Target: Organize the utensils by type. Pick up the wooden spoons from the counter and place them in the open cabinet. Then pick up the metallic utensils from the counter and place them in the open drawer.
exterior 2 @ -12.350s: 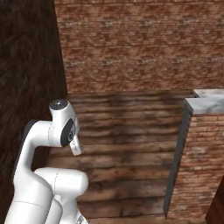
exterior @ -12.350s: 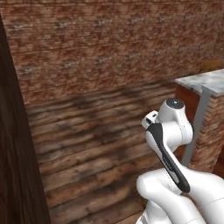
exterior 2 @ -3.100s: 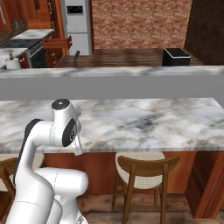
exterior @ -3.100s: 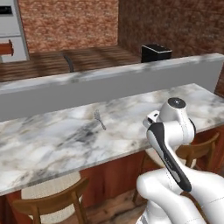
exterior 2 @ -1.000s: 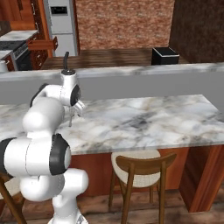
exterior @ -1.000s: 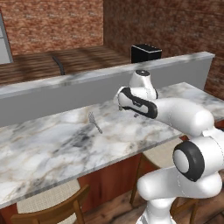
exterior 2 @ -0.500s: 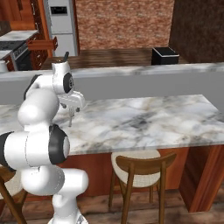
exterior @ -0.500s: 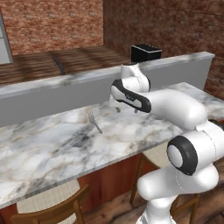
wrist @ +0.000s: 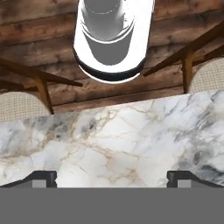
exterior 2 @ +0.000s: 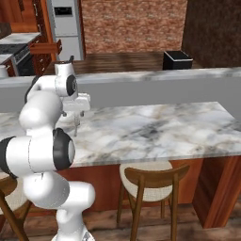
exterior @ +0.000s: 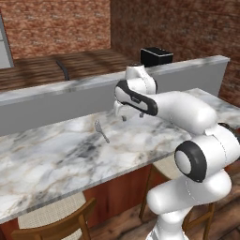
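On the white marble counter (exterior: 56, 159) lies a thin silver fork (exterior: 101, 131), one of the metallic utensils, with its tines toward the grey ledge. My gripper (exterior: 120, 115) hangs a little above the marble just right of the fork, open and holding nothing. From the right base view the gripper (exterior 2: 75, 113) points down, with the fork (exterior 2: 75, 127) just in front of it. In the hand view the gripper (wrist: 112, 177) stands wide open over bare counter (wrist: 113, 140), with one dark fingertip (wrist: 43, 177) at either side. The wooden spoons and the open cabinet are out of view; the open drawer is at the back left.
A grey raised ledge (exterior: 56, 101) runs along the counter's back. A black box (exterior 2: 177, 60) sits on the floor behind it. Wooden stools (exterior 2: 150, 176) with woven seats stand under the counter's near edge. A fridge (exterior 2: 66, 23) is at the back left.
My arm has swung left along the counter, bringing the hand closer to the fork. The gripper has stayed open. The fork has not moved.
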Robot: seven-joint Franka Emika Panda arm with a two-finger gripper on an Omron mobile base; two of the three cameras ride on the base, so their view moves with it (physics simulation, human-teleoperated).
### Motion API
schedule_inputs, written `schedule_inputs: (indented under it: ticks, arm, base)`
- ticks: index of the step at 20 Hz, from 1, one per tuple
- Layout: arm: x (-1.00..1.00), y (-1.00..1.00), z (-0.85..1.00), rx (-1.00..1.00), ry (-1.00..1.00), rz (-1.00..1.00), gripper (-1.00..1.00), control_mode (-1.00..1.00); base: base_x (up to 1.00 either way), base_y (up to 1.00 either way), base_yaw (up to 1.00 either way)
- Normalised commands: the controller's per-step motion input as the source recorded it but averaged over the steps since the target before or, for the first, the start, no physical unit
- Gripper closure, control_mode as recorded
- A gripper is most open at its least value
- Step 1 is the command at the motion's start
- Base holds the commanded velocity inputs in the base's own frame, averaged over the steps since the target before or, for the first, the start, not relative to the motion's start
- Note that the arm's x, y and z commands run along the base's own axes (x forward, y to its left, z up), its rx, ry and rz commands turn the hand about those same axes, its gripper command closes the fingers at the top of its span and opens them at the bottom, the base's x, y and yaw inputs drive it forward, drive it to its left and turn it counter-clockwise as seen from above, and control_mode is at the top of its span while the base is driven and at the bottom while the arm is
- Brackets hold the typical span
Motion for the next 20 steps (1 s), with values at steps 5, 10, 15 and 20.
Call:
schedule_inputs:
  ticks: [5, 10, 15, 20]
  arm:
    - [0.00, 0.04, 0.00, 0.20, -0.02, 0.35, -1.00, -1.00]
    - [0.12, 0.25, -0.08, 0.14, 0.00, 0.34, -1.00, -1.00]
    - [0.22, 0.53, -0.21, 0.04, 0.00, 0.32, -1.00, -1.00]
    - [0.23, 0.61, -0.20, 0.00, 0.00, 0.25, -1.00, -1.00]
  base:
    - [0.00, 0.00, 0.00]
    - [0.00, 0.00, 0.00]
    - [0.00, 0.00, 0.00]
    - [0.00, 0.00, 0.00]
